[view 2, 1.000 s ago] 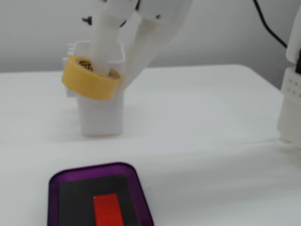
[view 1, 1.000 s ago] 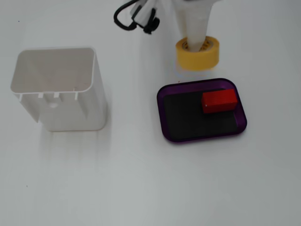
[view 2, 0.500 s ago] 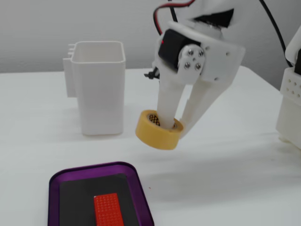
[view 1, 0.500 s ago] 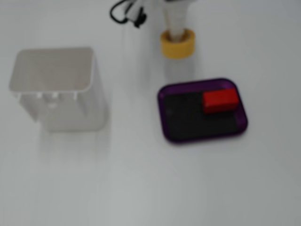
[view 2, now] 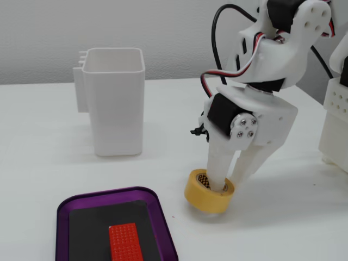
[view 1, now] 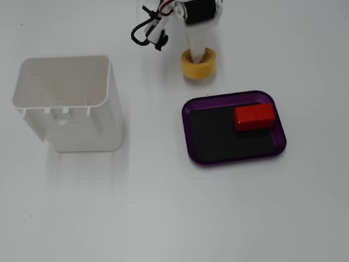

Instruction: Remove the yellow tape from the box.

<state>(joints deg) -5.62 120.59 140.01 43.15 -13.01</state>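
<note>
The yellow tape (view 1: 197, 70) (view 2: 204, 198) is outside the box, at the white table just beyond the tray's far edge, slightly tilted. My gripper (view 1: 199, 56) (view 2: 228, 187) comes down on it from above. One finger sits inside the roll's hollow core and the other outside its wall, so the jaws are closed on the ring's wall. The box, a purple tray (view 1: 188, 131) (view 2: 62, 217) with a black floor, lies close by and holds only a red block (view 1: 253, 117) (view 2: 126, 242).
A tall white open-topped container (view 1: 71, 103) (view 2: 115, 103) stands on the table, to the left of the tray in a fixed view. Black and red cables (view 1: 146, 30) hang by the arm. A white arm base (view 2: 337, 125) stands at the right edge.
</note>
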